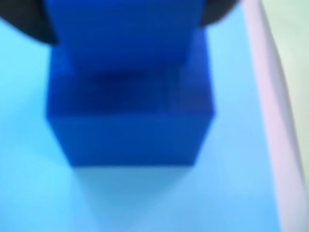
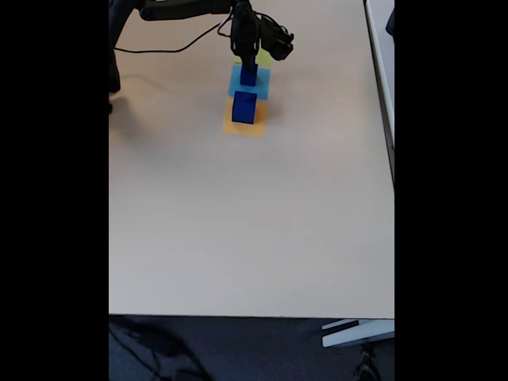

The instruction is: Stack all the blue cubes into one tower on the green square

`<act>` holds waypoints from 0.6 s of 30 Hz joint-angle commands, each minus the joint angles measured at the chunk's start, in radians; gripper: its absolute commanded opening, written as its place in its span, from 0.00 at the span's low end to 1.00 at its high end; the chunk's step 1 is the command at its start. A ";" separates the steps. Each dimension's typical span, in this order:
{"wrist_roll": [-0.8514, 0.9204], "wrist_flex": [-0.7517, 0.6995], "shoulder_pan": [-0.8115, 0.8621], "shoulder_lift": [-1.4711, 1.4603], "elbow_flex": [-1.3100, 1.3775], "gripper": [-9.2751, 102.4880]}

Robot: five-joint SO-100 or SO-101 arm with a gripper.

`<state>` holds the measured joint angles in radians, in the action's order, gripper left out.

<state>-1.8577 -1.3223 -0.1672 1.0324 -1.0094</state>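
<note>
In the wrist view, the blurred light-blue square (image 1: pixel 29 145) fills the left and lower part of the picture. On it stands a blue cube (image 1: pixel 135 137), its front face and top both showing. Another blue cube (image 1: pixel 120 34) sits directly above it, touching or just over its top; the blur hides which. Dark shapes at the upper corners flank this upper cube, too blurred to identify. To the right, the square ends at a pale strip of bench (image 1: pixel 285 96).

In the fixed view, a black cable (image 2: pixel 167 48) trails across the upper left of the bench (image 2: pixel 238 222). Right of it the arm (image 2: pixel 186 9) reaches in from the top left, and the gripper (image 2: pixel 248 63) hangs over the light-blue square (image 2: pixel 235 82), right on top of a small blue cube (image 2: pixel 249 77) standing there. Its fingers are clamped on the cube. The green square (image 2: pixel 264 57) peeks out behind the gripper, with no cube visible on it. Nearer the camera, a larger blue cube (image 2: pixel 244 108) stands on the orange square (image 2: pixel 244 127).
</note>
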 commanded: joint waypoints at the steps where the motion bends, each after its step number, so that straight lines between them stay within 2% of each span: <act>1: 0.011 0.008 0.008 0.114 0.006 0.08; 18: 0.017 0.032 0.008 0.101 0.011 0.08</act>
<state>-1.8530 -1.3116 -0.1687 1.0324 -1.0094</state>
